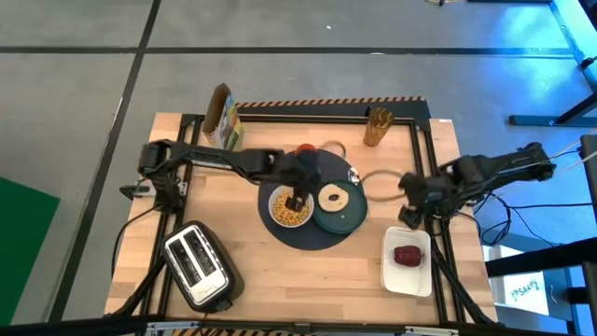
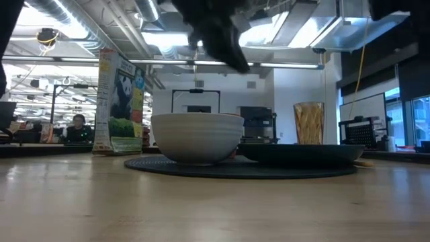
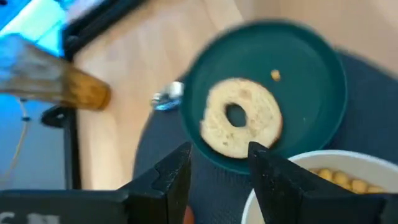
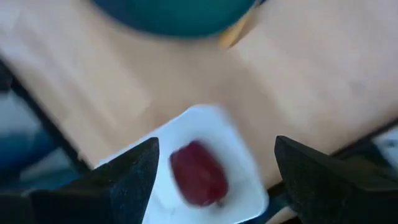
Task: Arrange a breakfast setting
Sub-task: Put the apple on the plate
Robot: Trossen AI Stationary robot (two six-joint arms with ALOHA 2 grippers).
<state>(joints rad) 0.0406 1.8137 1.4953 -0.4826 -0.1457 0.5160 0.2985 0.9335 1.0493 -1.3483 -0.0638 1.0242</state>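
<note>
A round dark-grey mat (image 1: 300, 235) holds a white bowl (image 1: 277, 195) of yellow cereal (image 1: 289, 215) and a teal plate (image 1: 347, 220) with a toasted ring (image 1: 333, 198) on it. My left gripper (image 1: 297, 199) hangs open and empty over the bowl; its wrist view (image 3: 219, 168) looks past the bowl's rim (image 3: 323, 163) at the ring (image 3: 241, 118). A spoon (image 3: 168, 96) lies beside the plate. The small orange cup (image 1: 305, 148) stands behind the arm. My right gripper (image 4: 217, 180) is wide open above the dark-red fruit (image 4: 198, 173).
The fruit lies in a white tray (image 1: 408, 272) at the near right. A silver toaster (image 1: 198, 264) stands near left, a cereal box (image 1: 222, 117) far left, and a tall golden-brown container (image 1: 377, 126) at the far edge. Bare wood lies in front of the mat.
</note>
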